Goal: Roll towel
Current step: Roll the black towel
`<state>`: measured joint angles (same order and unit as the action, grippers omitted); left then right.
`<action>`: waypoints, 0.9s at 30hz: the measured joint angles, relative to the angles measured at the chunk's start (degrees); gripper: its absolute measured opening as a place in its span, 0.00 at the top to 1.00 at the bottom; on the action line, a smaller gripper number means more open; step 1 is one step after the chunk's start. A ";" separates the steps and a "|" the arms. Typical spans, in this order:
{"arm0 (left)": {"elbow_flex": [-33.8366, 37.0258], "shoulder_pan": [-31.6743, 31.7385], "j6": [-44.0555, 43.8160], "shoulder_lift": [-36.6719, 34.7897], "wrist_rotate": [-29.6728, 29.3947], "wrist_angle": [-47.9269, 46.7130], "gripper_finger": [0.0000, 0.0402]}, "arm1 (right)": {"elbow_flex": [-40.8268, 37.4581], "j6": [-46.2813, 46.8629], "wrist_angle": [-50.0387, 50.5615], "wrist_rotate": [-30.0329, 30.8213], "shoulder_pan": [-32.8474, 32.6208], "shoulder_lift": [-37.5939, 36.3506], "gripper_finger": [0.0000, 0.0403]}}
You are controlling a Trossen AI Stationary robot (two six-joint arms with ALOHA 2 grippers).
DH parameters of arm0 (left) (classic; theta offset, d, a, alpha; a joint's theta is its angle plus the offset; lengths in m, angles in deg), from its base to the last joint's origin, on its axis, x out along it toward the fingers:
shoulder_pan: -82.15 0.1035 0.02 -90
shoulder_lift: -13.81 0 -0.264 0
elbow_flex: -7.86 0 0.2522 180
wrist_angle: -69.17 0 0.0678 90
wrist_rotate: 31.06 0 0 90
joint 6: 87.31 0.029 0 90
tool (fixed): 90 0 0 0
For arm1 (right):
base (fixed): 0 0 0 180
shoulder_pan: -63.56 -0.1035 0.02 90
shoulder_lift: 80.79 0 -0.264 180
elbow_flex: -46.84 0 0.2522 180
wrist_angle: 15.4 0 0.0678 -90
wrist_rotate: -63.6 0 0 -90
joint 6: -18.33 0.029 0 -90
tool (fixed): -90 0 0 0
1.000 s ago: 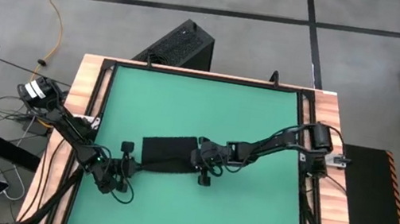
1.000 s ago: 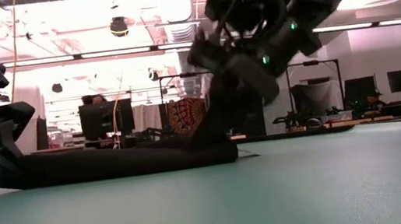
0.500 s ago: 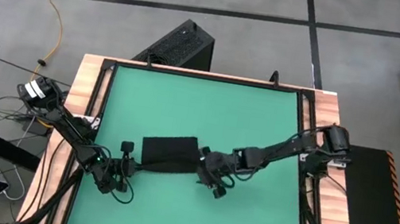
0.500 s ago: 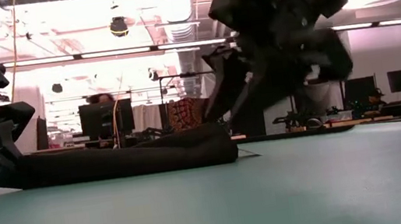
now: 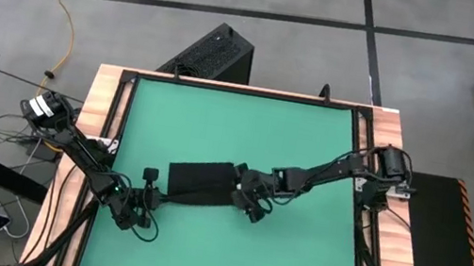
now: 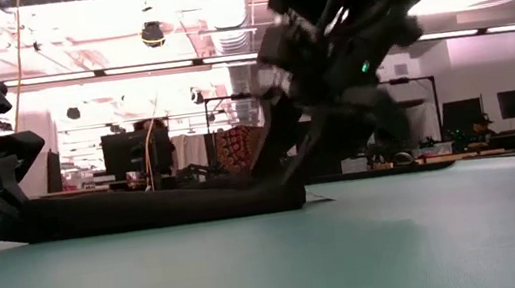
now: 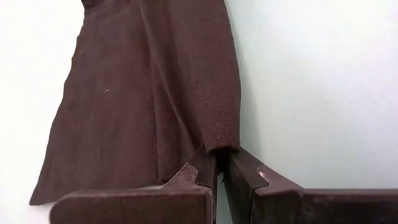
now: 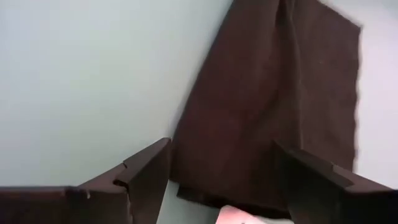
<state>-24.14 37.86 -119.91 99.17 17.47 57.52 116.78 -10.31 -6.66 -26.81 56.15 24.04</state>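
1. Towel point(image 5: 201, 182) lies folded into a dark band on the green table point(image 5: 238, 124), a little left of its middle; in the low view it shows as a long flat ridge point(image 6: 160, 206) on the mat

2. Step in hand, as I judge it: setting up the roll. One end is pinned and the other end is about to be taken, and no coil shows yet

3. Left gripper point(image 7: 219, 171) sits at the towel's left end, near the table's left edge point(image 5: 146, 197). Its fingers are pinched together on a narrow fold of the cloth point(image 7: 211, 134), with hardly any gap between them

4. Right gripper point(image 8: 221, 180) hangs over the towel's right end point(image 5: 249, 197). Its fingers point(image 8: 146, 174) stand wide apart with the end of the cloth point(image 8: 261, 124) between and beyond them, and they grasp nothing. A small pale patch by that edge may be the tag; I cannot tell

5. Next move, by my reckoning, calls for the right gripper to come down onto that free edge, close on it, and turn it over toward the left while the left keeps the far end taut

6. Risk: a shallow grip may lift only the upper layer
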 joint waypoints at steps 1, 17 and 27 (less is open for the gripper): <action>0.00 0.00 -0.02 0.01 -0.18 0.02 0.99 | 0.08 0.21 -0.36 -0.99 0.60 0.56 0.27; 0.02 0.07 -2.69 0.00 -1.23 -2.34 1.00 | 0.38 7.51 -0.87 -1.99 3.66 9.53 0.28; 0.13 0.07 -3.48 0.07 -2.83 -2.92 1.00 | 0.34 14.29 -3.55 0.80 4.87 12.08 0.49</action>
<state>-24.01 37.93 -123.39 99.23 14.65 54.60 117.12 3.98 -10.20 -26.01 61.02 36.12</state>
